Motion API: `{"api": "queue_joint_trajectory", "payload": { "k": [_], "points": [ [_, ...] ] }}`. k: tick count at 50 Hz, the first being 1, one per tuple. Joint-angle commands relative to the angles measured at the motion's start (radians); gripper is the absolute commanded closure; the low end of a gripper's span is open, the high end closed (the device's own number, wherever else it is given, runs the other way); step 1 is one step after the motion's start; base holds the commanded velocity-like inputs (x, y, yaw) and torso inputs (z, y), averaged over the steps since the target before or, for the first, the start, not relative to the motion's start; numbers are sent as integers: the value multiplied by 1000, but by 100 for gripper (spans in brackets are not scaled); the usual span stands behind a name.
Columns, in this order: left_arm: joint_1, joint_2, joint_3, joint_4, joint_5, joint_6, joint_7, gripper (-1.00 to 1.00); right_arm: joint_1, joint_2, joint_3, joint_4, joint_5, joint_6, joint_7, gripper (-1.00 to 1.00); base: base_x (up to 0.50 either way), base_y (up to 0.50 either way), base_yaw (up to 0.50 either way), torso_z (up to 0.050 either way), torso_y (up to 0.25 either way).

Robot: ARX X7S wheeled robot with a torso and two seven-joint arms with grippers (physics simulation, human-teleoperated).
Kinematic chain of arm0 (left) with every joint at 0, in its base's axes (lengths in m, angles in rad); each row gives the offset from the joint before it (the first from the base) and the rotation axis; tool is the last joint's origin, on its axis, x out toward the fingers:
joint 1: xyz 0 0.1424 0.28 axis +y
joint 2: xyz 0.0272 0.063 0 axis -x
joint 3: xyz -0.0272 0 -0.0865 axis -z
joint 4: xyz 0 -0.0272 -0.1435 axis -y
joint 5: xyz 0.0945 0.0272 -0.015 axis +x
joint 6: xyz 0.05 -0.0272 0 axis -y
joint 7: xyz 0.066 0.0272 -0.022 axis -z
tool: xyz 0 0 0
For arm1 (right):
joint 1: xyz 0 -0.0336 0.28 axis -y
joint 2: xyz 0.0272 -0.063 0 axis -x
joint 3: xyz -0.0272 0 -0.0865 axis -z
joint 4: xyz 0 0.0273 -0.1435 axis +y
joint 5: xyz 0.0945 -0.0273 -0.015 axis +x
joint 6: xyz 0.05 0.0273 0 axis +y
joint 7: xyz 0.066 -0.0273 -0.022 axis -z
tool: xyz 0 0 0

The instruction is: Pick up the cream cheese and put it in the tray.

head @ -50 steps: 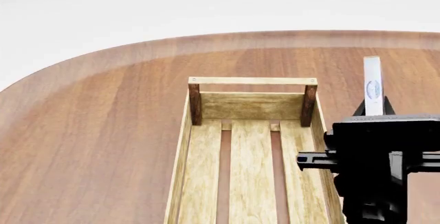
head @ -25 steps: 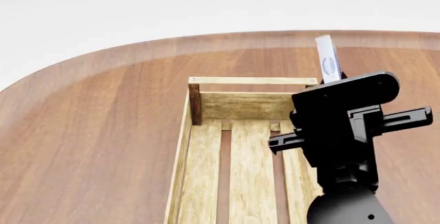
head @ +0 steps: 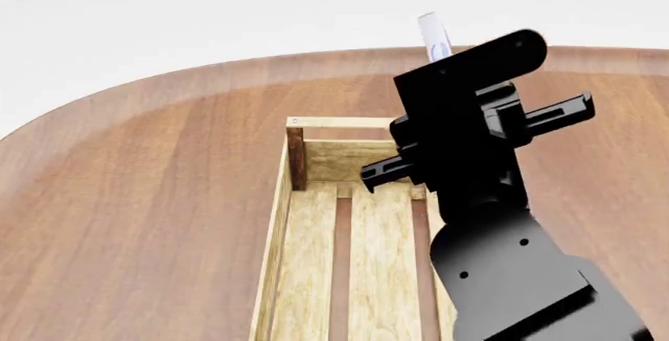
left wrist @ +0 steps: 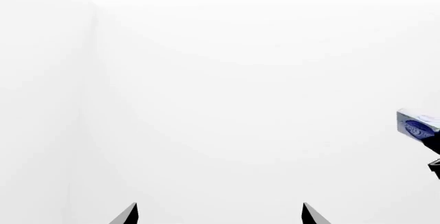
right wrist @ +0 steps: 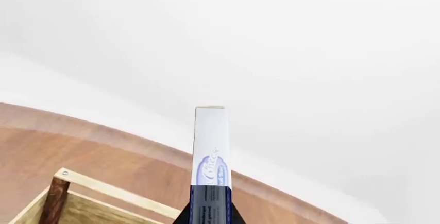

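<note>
Left wrist view: the left gripper (left wrist: 218,214) shows only two fingertips, spread apart and empty.

Head view: the right gripper (head: 444,59) clamps the cream cheese (head: 433,36) upright over the tray (head: 274,231) far end.

Right wrist view: its long axis runs straight out from the fingers (tray below), so lowering suits.

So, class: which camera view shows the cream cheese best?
The right wrist view: the cream cheese stands centred, logo visible, held in the right tool. The head view shows only its top behind the arm; the left wrist view catches it at the frame edge.
</note>
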Motion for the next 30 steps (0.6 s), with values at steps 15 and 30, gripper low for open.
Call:
{"api": "queue_joint_trajectory", "payload": {
  "k": [15,30],
  "points": [
    [-2,-2,-1,-4,-1,4,-6,-100,107,-91,-14,167,33,9,-94,100,0,0,0,0,0],
    [0,-2,-1,0,3,2,-11,-100,95,-101,63,206,137,-9,-173,100,0,0,0,0,1]
  ]
}}
